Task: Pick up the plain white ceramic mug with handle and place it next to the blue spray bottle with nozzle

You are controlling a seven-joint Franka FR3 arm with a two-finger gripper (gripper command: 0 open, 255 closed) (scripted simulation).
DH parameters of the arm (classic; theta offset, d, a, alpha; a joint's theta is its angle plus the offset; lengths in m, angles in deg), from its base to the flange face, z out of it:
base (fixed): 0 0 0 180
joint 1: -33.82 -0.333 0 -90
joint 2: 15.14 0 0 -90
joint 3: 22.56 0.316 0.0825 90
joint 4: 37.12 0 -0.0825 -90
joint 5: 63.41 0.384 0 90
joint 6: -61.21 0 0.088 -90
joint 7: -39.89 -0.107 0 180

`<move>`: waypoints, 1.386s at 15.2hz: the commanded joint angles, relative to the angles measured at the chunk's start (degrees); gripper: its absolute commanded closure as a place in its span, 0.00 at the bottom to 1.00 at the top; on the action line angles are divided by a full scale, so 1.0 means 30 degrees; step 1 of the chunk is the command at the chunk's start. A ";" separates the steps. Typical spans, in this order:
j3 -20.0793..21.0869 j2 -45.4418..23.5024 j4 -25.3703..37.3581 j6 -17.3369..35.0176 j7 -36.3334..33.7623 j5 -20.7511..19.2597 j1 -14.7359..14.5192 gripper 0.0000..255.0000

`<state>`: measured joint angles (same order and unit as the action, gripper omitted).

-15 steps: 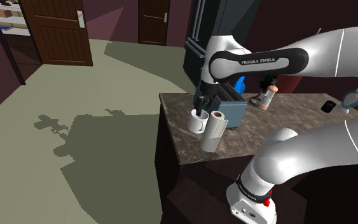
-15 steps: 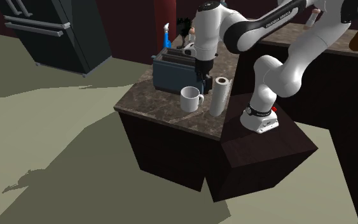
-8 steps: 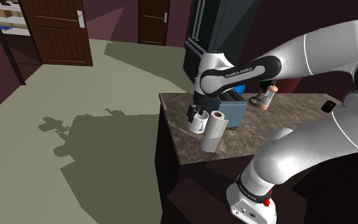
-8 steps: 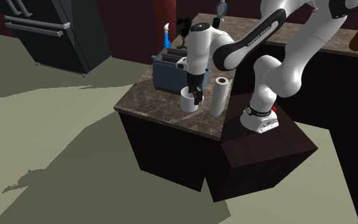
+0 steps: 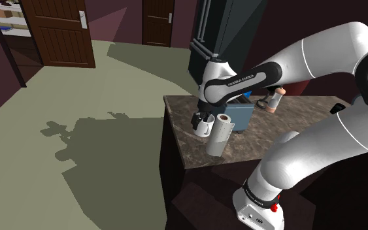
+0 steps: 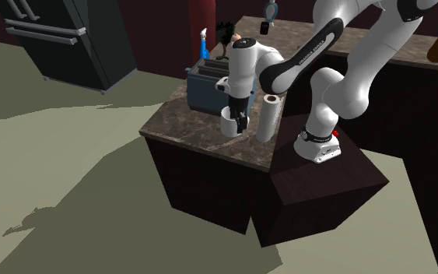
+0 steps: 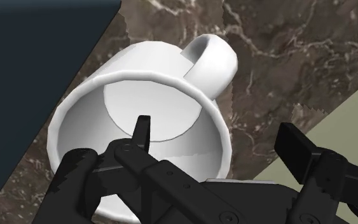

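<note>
Shoulder view: gripper (image 5: 200,120) is down at the mug (image 5: 206,127), which stands upright on the counter (image 5: 287,140) near its edge, just beside the toaster (image 5: 242,115) and the paper roll (image 5: 218,136). Second exterior view: mug (image 6: 229,123) is in front of the toaster (image 6: 205,87), gripper (image 6: 239,120) is at its rim, and the blue spray bottle (image 6: 204,45) stands behind the toaster, well apart from the mug. Wrist view: fingers spread and gripping nothing. One fingertip (image 7: 143,127) dips inside the mug (image 7: 139,102), the other is outside, so the cup wall sits between them, next to the handle (image 7: 213,58). Neither pad looks pressed on the wall yet. Step in hand, as I judge it, is the rim pinch. Go a bit deeper so the pads catch more wall, close squarely, and don't hit the handle. A thin glossy wall can slip or tip, so squeeze firmly. Then lift straight up, clear of the roll and toaster, before heading toward the bottle.
</note>
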<state>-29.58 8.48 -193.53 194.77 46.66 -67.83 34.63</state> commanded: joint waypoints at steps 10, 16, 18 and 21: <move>-0.0004 -0.0035 -0.0004 0.0043 0.0003 0.0001 0.0000 1.00; 0.0014 0.0170 0.0119 -0.0284 0.0000 0.0002 0.0004 1.00; 0.0048 0.0553 0.0386 -0.0934 -0.0005 0.0009 0.0007 1.00; 0.0100 0.1081 0.0818 -0.1893 -0.0009 0.0024 0.0010 1.00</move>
<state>-29.38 11.01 -191.58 190.31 46.67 -67.78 34.67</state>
